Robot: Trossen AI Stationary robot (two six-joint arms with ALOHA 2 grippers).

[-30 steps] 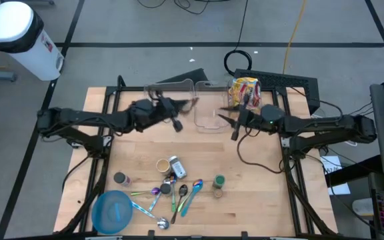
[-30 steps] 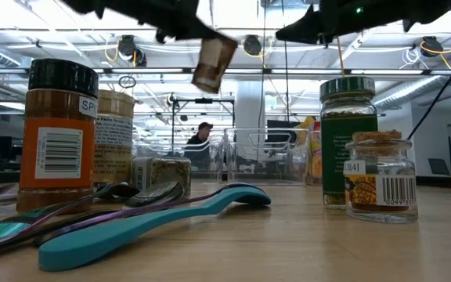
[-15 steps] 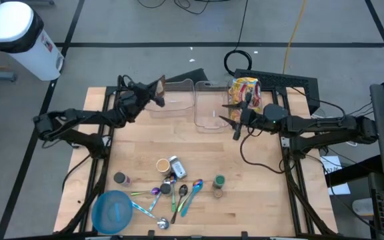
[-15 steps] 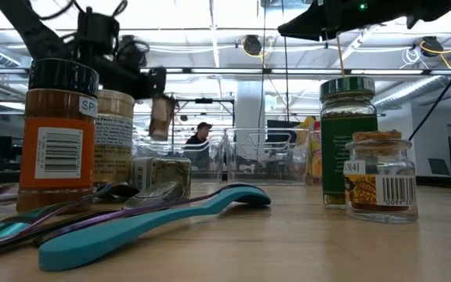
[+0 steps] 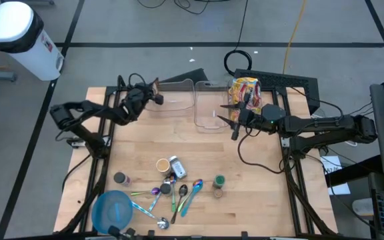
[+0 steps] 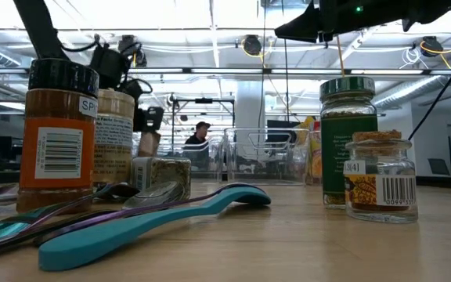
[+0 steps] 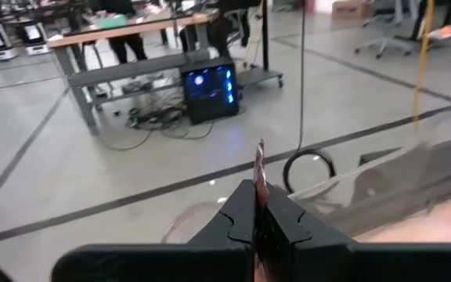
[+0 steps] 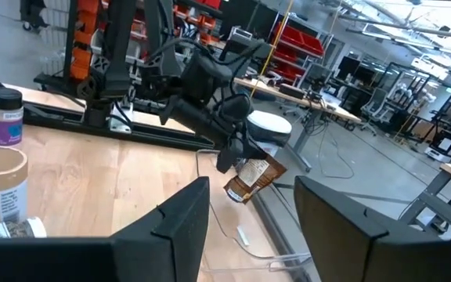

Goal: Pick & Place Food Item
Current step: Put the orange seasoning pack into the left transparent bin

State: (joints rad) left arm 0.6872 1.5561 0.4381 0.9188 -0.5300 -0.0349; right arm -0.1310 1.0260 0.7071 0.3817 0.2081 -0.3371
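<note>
The food item is a small brown packet, also seen in the right wrist view and the low view. My left gripper is shut on it over the far left corner of a clear bin. A second clear bin stands to its right. My right gripper stands open and empty, high above the table's far right, just right of that second bin, fingers pointing toward the left arm. My left gripper pinches the packet between its two fingers, which press on its flat faces. In the left wrist view the packet shows edge-on and sticks out past the fingertips. The fingers come nearly level from the table's left. The packet hangs tilted, clear of table and bin.
A yellow and red snack bag stands at the far right behind my right gripper. On the near half lie several spice jars, spoons and a blue bowl. The middle of the table is bare wood.
My left gripper has carried the packet from above the table's middle toward the far left corner and down, turning as it went, and stays shut on it. The packet now hangs over the left clear bin's far corner.
</note>
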